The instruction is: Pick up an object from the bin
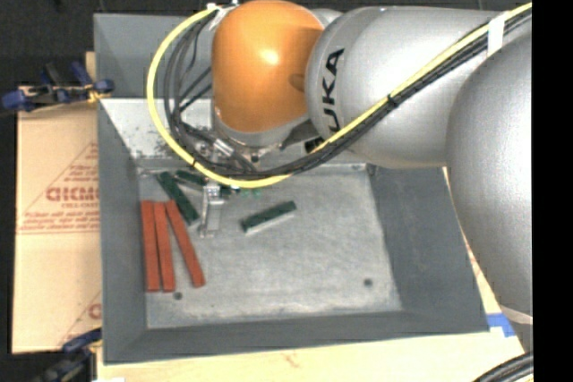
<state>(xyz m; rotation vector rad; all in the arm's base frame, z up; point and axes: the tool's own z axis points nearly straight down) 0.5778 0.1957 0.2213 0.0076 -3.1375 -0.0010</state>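
One end effector (212, 212) hangs low over the left half of the grey bin (295, 277), beneath the arm's orange cover (264, 63). Whether it is released or clenched cannot be told. Just to its left lie a few dark green sticks (179, 191), overlapping one another. A single green bar (269, 216) lies tilted just to its right. Toward the bin's lower-left corner, three red-brown sticks (167, 248) lie side by side.

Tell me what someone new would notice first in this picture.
The silver arm with its orange cover spans the top, reaching in from the right. Under it, the gripper hangs between three red-brown sticks at the bin's left and a green bar lying apart near the middle.
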